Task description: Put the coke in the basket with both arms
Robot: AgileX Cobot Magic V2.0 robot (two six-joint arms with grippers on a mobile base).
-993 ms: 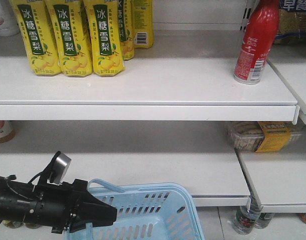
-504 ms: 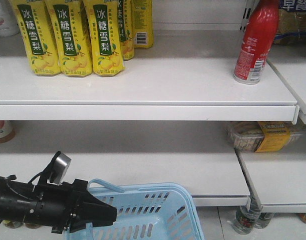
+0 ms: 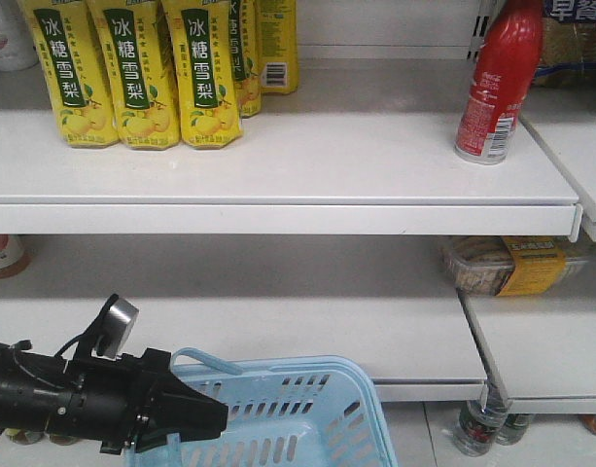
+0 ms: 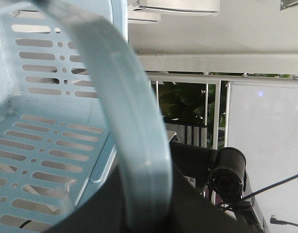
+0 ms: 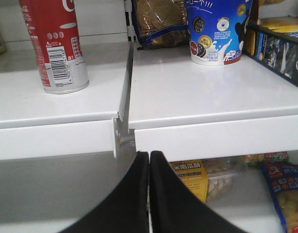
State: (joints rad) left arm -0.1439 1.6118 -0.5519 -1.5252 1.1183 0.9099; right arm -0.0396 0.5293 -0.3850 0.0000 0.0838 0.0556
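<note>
The coke [image 3: 497,88] stands upright at the right end of the upper shelf, and its barcode side also shows in the right wrist view [image 5: 59,46]. At the bottom of the front view hangs the light blue basket [image 3: 288,418], held by my left gripper [image 3: 205,418]. In the left wrist view that gripper [image 4: 144,194] is shut on the basket's handle [image 4: 134,121], which runs between the black jaws. My right gripper [image 5: 149,155] is shut on nothing, below the shelf edge and to the right of the coke. It is out of the front view.
Yellow pear-drink cartons [image 3: 137,73] fill the upper shelf's left side. A blue snack cup [image 5: 219,31] and a biscuit bag [image 5: 158,19] stand on the adjoining shelf to the right. A yellow-labelled snack box [image 3: 516,265] lies on the lower shelf. Bottles [image 3: 482,428] stand at floor level.
</note>
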